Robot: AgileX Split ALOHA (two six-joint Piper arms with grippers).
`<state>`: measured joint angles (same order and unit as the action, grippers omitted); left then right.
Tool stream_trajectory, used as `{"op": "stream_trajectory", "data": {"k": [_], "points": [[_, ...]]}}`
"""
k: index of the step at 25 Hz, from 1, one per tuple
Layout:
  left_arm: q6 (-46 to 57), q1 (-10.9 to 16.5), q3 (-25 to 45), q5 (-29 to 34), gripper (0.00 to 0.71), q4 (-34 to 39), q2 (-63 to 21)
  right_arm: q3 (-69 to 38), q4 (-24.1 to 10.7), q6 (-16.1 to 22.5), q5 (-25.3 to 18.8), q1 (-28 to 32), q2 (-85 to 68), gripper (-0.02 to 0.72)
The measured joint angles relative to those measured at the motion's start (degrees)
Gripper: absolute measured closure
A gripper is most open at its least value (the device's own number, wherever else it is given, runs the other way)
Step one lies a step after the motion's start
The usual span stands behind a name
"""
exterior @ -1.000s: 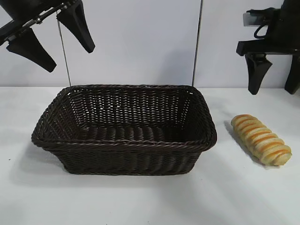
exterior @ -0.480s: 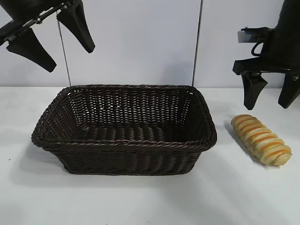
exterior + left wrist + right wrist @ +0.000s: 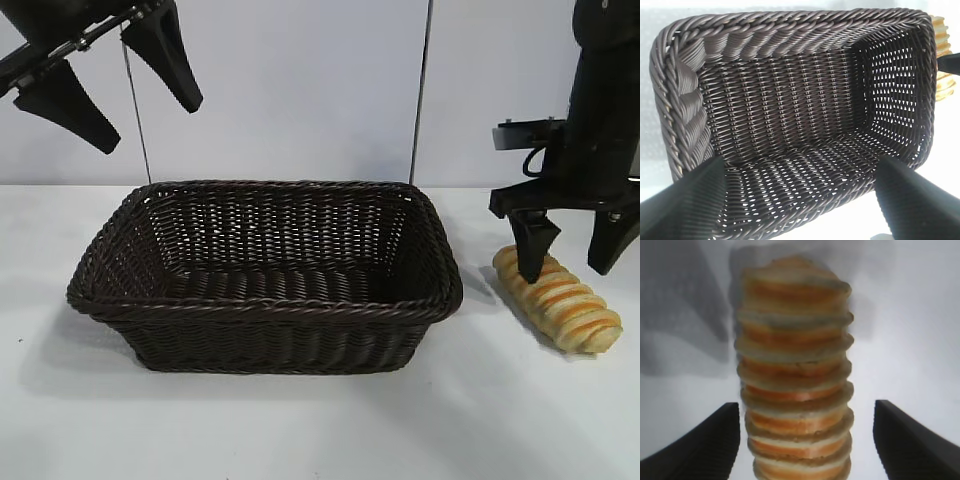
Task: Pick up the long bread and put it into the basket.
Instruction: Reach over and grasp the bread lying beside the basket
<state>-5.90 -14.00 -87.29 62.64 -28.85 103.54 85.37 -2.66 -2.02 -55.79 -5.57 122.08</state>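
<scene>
I am watching the right gripper (image 3: 572, 262) hanging over the bread (image 3: 560, 300), jaws standing apart and pointing down. One finger (image 3: 530, 250) is covering part of the loaf's far end; the other is sitting partly past the frame edge at far right, but I am seeing its tip fully. In the right wrist view the bread (image 3: 796, 375) is lying between the two fingers, untouched. The bread is resting on the white worktop (image 3: 300, 430), just right of the basket (image 3: 265, 300) and apart from it. The left gripper (image 3: 110, 85) is hovering high at far left, jaws apart, looking down into the basket (image 3: 685, 105); only a sliver of bread (image 3: 940, 35) is showing past its rim.
</scene>
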Motion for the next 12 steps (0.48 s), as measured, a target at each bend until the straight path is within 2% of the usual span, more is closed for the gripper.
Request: {"op": "stream_trajectory", "data": {"k": [3, 5, 10, 12], "points": [[0.0, 0.0, 0.0, 0.0, 0.115, 0.0, 0.0, 0.0, 0.04, 0.05, 0.36, 0.0, 0.0, 0.167], [0.0, 0.0, 0.0, 0.0, 0.115, 0.0, 0.0, 0.0, 0.11, 0.05, 0.47, 0.0, 0.0, 0.199], [0.0, 0.0, 0.0, 0.0, 0.115, 0.0, 0.0, 0.0, 0.11, 0.55, 0.53, 0.0, 0.0, 0.421], [0.0, 0.0, 0.0, 0.0, 0.115, 0.0, 0.0, 0.0, 0.11, 0.99, 0.78, 0.0, 0.0, 0.459]]}}
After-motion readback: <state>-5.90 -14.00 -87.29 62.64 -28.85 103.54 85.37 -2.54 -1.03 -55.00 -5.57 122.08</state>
